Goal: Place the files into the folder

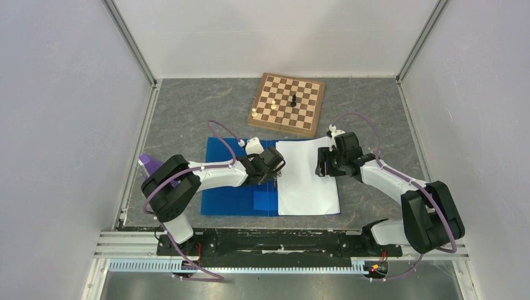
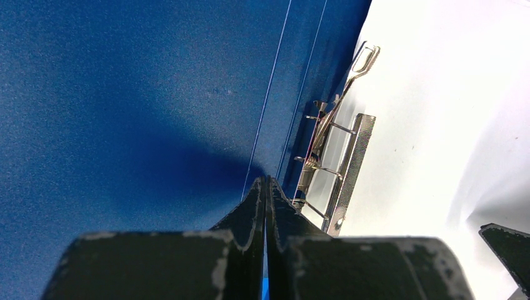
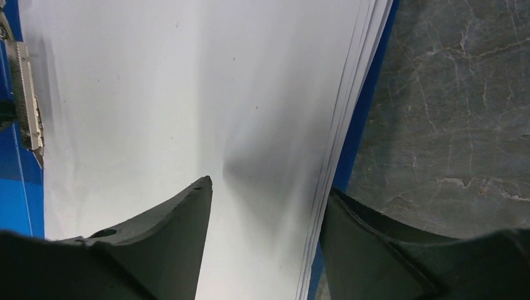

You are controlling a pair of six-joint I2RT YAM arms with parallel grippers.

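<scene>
The blue folder (image 1: pixel 231 187) lies open and flat on the grey table. The files (image 1: pixel 306 178), a stack of white sheets, rest on its right half, with their left edge by the metal clip (image 2: pixel 340 156) at the spine. My left gripper (image 1: pixel 275 164) is shut, its tips (image 2: pixel 267 181) down on the blue inner cover just left of the clip, and I see nothing between them. My right gripper (image 1: pixel 325 164) stands open over the right edge of the files (image 3: pixel 156 94), one finger (image 3: pixel 187 219) above the paper and the other at the folder's blue border (image 3: pixel 359 125).
A wooden chessboard (image 1: pixel 287 103) with a few pieces lies behind the folder. A purple object (image 1: pixel 149 164) sits by the left wall near the left arm. White walls close in the table on three sides.
</scene>
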